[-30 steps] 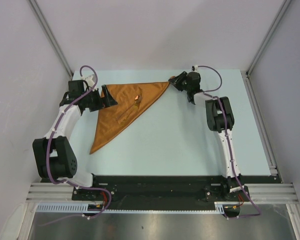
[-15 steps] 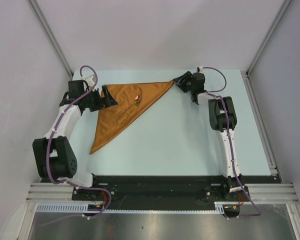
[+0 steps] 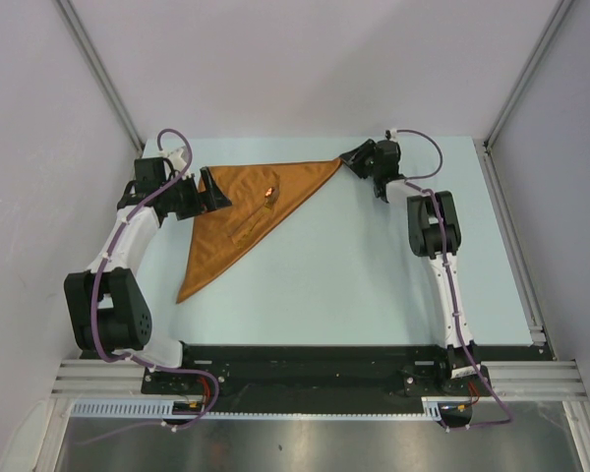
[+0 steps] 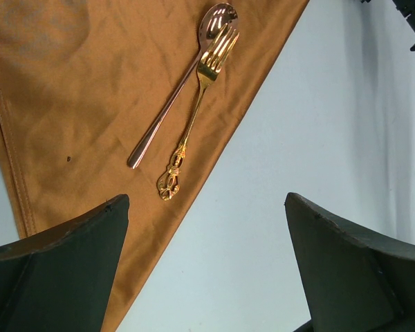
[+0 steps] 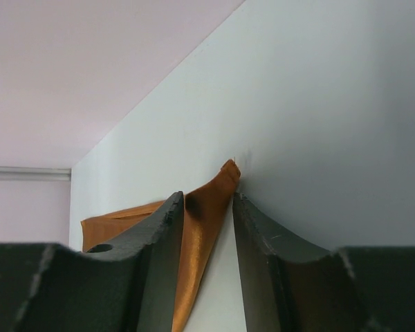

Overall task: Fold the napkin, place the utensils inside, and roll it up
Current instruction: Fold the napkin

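The napkin (image 3: 238, 211) lay folded into a triangle on the bench (image 3: 374, 285), in the upper left of the overhead frame. A spoon (image 4: 173, 102) and a fork (image 4: 194, 114) rested on it, their heads overlapping near the top centre of the left wrist frame. The left end effector (image 4: 204, 207) hung wide open above the napkin's edge and held nothing. The right end effector (image 5: 207, 200) was parted only narrowly at the napkin's right-hand tip, seemingly gripping nothing, though contact was hard to judge.
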Robot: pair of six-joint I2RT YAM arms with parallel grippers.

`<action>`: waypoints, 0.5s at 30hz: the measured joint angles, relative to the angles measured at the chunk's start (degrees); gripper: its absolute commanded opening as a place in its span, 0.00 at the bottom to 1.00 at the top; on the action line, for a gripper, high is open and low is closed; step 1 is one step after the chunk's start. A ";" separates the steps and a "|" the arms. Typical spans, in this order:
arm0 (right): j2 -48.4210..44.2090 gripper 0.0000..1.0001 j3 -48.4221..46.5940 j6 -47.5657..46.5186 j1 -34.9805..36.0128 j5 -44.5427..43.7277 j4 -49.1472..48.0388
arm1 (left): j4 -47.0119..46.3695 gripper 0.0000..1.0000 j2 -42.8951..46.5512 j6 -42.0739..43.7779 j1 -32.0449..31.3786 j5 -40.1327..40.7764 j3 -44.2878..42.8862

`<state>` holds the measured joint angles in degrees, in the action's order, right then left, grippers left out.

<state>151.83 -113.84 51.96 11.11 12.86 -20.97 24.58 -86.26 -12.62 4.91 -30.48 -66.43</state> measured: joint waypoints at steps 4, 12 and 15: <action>1.57 0.22 -2.45 0.31 0.00 0.00 0.39 | 0.02 0.99 0.00 0.00 0.00 -0.02 0.00; 3.45 0.00 -3.96 1.44 0.00 0.66 -0.35 | 0.04 0.99 -0.07 0.02 0.00 -0.02 0.00; 3.50 0.00 -3.96 1.70 0.00 1.11 -0.66 | 0.04 0.99 -0.28 0.02 0.00 -0.07 0.00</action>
<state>155.33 -117.80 53.67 11.11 13.98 -21.63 24.62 -86.54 -12.60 4.91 -30.55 -66.43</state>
